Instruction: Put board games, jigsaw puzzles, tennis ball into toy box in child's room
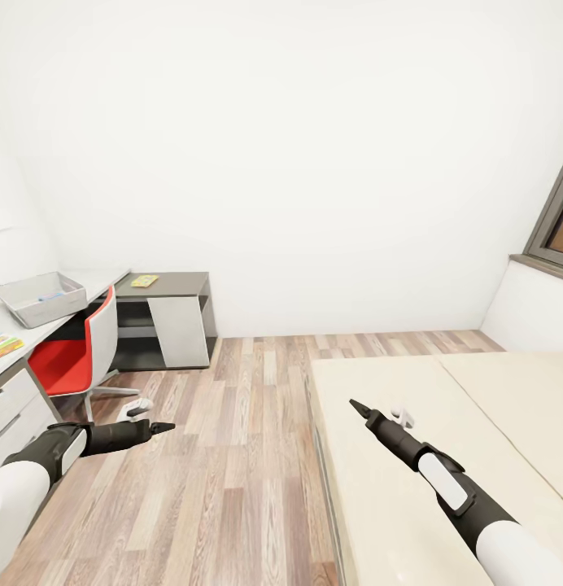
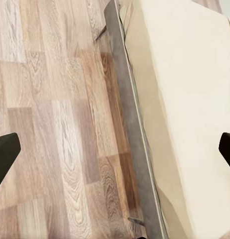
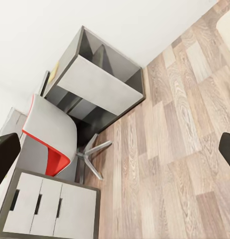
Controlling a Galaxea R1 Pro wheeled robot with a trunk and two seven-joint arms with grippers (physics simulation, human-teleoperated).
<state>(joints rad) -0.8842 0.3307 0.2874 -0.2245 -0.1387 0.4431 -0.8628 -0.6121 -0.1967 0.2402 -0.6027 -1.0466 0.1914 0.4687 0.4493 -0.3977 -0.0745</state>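
Note:
The pale grey toy box (image 1: pixel 37 298) stands on the table (image 1: pixel 86 281) at the far left, with something blue inside it. A flat colourful printed piece (image 1: pixel 2 345) lies at the table's near end; whether it is a game or a puzzle I cannot tell. The bed (image 1: pixel 395 456) shows bare beige mattress at the right. My left gripper (image 1: pixel 163 426) hangs over the wood floor, open (image 2: pixel 115 149), looking down on the bed's grey frame (image 2: pixel 137 149). Open too, my right gripper (image 1: pixel 357 405) is over the mattress (image 3: pixel 115 147). The tennis ball is out of view.
A red and grey swivel chair (image 1: pixel 74 352) stands beyond the table's drawers (image 3: pixel 50 206). A lower dark grey cabinet (image 1: pixel 168 321) against the wall carries a small flat yellow thing (image 1: pixel 143 281). Wood-plank floor (image 1: pixel 233 456) lies between table and bed. A window frame (image 1: pixel 558 220) is at the right.

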